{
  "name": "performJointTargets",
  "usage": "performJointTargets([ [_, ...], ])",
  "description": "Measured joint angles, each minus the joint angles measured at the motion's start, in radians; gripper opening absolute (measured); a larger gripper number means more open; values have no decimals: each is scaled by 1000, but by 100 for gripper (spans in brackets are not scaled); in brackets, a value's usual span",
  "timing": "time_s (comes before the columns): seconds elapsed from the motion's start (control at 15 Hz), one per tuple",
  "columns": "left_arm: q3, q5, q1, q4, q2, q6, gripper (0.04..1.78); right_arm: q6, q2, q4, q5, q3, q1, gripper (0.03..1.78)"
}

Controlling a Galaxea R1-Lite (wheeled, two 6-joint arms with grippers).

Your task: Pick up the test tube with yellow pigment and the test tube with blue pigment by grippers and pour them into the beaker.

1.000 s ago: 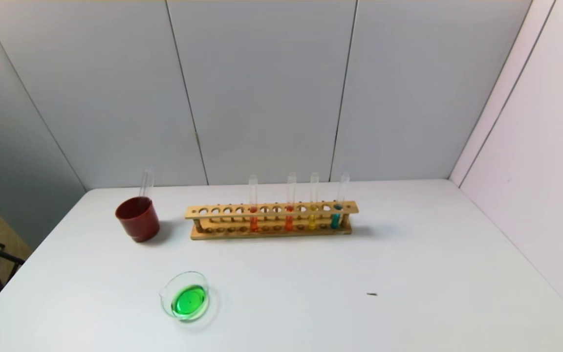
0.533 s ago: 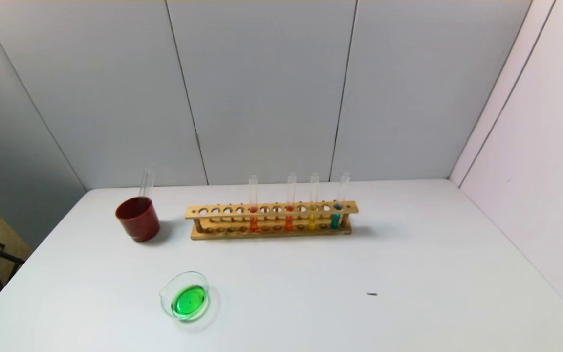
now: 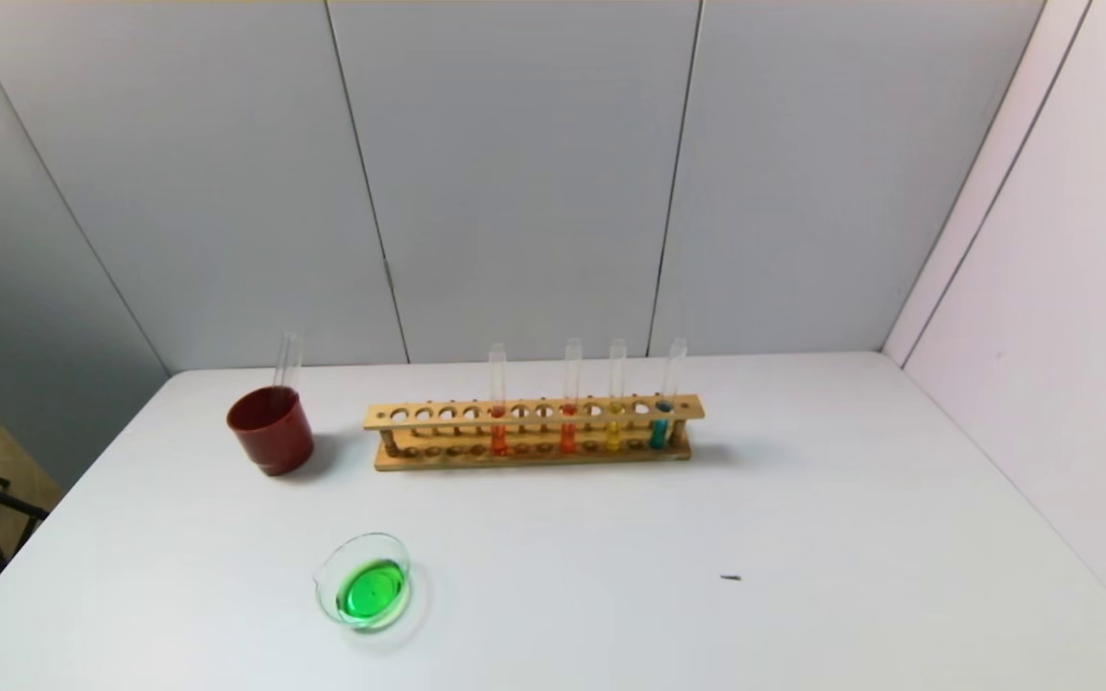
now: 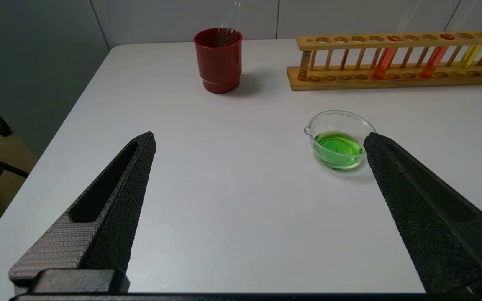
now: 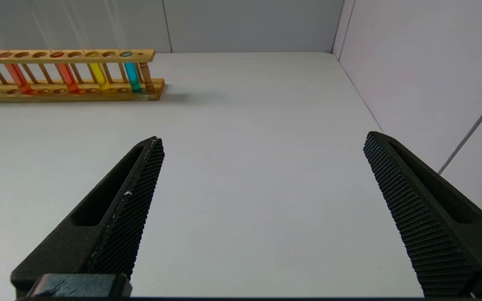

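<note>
The yellow test tube (image 3: 614, 434) and the blue test tube (image 3: 660, 429) stand upright in the wooden rack (image 3: 534, 432), at its right end. They also show in the right wrist view, yellow (image 5: 98, 76) and blue (image 5: 132, 77). The beaker (image 3: 364, 581) sits near the table's front left and holds green liquid; it also shows in the left wrist view (image 4: 338, 139). My left gripper (image 4: 260, 140) is open and empty, short of the beaker. My right gripper (image 5: 262, 140) is open and empty over bare table. Neither gripper shows in the head view.
A dark red cup (image 3: 271, 430) with a clear empty tube in it stands left of the rack. Two orange-red tubes (image 3: 498, 437) stand in the rack's middle. A small dark speck (image 3: 730, 578) lies on the white table. Walls close the back and right.
</note>
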Motion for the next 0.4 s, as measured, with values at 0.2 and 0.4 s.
performJointTargets([
  [0.2,3,0,0,0,0,-1,175,2,0,1,0,0,0,174],
  [0.4,3,0,0,0,0,0,175,3,0,0,0,0,0,174],
])
